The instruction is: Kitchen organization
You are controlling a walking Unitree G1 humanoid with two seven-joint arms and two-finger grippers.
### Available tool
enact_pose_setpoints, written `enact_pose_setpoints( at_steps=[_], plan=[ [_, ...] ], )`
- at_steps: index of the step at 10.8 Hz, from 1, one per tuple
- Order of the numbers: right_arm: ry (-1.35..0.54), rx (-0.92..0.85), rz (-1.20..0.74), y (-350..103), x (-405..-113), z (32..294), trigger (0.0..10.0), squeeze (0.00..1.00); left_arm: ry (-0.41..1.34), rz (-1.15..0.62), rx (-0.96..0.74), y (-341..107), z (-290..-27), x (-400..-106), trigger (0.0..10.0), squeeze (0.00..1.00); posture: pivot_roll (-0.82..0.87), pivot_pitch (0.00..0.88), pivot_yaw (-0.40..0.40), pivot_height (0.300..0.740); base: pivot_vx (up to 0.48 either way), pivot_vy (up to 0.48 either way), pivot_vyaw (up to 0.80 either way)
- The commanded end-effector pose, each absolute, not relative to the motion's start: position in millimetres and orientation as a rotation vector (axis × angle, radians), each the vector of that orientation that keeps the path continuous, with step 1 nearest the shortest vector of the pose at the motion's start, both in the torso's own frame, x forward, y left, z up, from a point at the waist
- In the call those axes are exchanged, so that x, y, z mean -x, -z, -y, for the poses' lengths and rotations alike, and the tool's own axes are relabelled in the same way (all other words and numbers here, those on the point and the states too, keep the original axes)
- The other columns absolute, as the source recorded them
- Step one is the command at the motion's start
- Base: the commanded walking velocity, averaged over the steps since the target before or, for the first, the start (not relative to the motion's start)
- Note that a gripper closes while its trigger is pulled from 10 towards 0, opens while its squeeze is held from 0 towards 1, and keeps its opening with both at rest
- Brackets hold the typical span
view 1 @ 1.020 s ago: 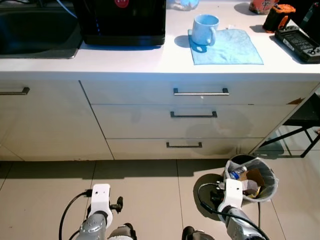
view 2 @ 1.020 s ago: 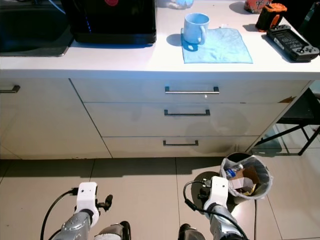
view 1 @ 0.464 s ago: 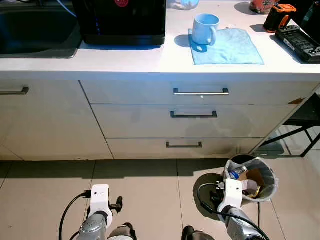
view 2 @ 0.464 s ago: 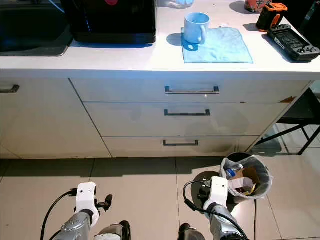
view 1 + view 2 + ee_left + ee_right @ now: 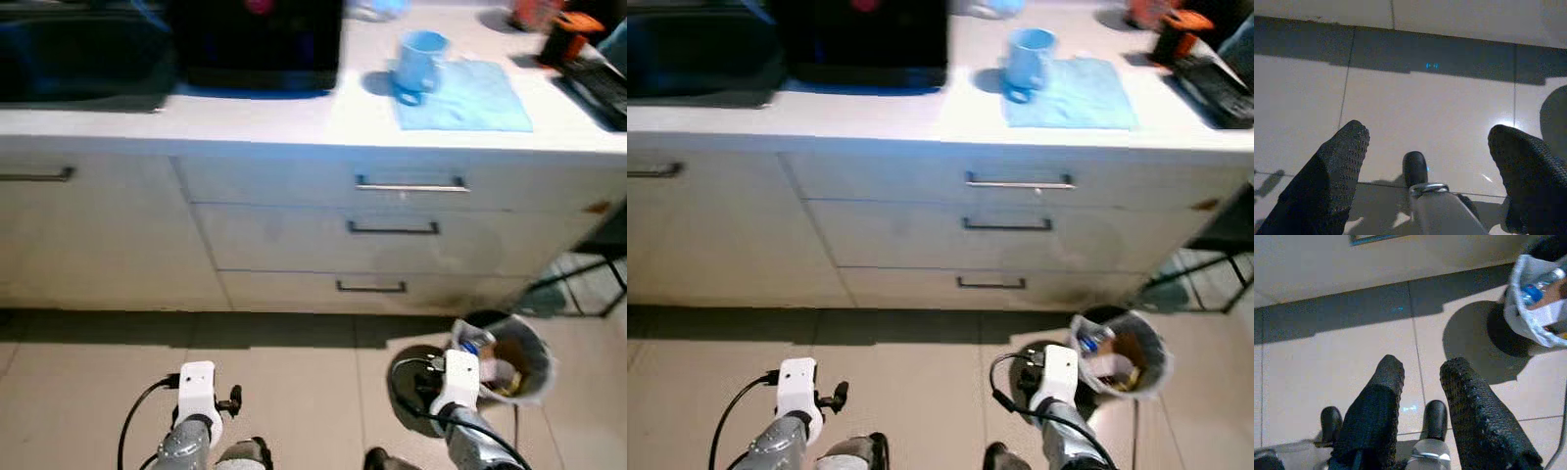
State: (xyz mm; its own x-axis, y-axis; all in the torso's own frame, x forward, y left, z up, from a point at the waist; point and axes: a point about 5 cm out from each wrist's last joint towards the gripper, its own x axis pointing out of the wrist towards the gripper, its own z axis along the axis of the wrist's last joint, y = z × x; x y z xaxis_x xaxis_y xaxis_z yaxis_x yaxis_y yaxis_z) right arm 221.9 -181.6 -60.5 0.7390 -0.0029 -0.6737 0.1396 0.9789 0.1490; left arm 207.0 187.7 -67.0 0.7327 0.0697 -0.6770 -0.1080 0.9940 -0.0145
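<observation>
A light blue mug (image 5: 421,63) stands on a blue cloth (image 5: 468,95) on the white counter (image 5: 294,122), right of a black appliance (image 5: 257,44). Below the counter are three drawers with bar handles; the top handle (image 5: 409,184) is under the mug. Both arms hang low over the tiled floor, well short of the counter. My left gripper (image 5: 1427,134) is open, its fingers wide apart above bare tiles. My right gripper (image 5: 1422,369) holds nothing, with a narrow gap between its fingers. The eye views are blurred.
A lined waste bin (image 5: 509,357) with rubbish stands on the floor by my right arm (image 5: 458,377). A dark sink (image 5: 69,59) is set in the counter's left end. Dark devices (image 5: 1215,78) lie at the counter's right end, a black table frame (image 5: 1215,264) beyond.
The whole picture has shifted a little to the right and gone blurred, so the camera moved. Both arms hang as before.
</observation>
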Motion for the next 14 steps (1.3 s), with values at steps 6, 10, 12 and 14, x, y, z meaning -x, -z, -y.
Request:
enact_pose_setpoints(
  at_steps=[6, 10, 12, 14],
  plan=[
    [0.071, -0.205, -0.758, 63.0, -218.7, 180.8, 10.0, 0.00, -0.112, -0.768, 0.059, 70.8, -189.8, -200.4, 10.0, 0.00, 0.11, 0.158, -0.009, 0.740, 0.000, 0.321, 0.00],
    [0.069, -0.204, -0.758, 63.1, -218.4, 181.1, 10.0, 0.00, -0.113, -0.769, 0.059, 71.2, -188.9, -199.8, 10.0, 0.00, 0.11, 0.160, -0.011, 0.740, 0.000, 0.461, 0.00],
    [0.067, -0.204, -0.758, 63.1, -218.5, 181.0, 10.0, 0.00, -0.114, -0.768, 0.060, 71.2, -188.7, -200.0, 10.0, 0.00, 0.11, 0.161, -0.011, 0.740, 0.000, 0.459, 0.00],
    [0.067, -0.205, -0.758, 63.1, -218.4, 181.2, 10.0, 0.00, -0.114, -0.768, 0.060, 71.0, -188.4, -200.3, 10.0, 0.00, 0.10, 0.161, -0.012, 0.740, 0.000, 0.471, 0.00]
  ],
)
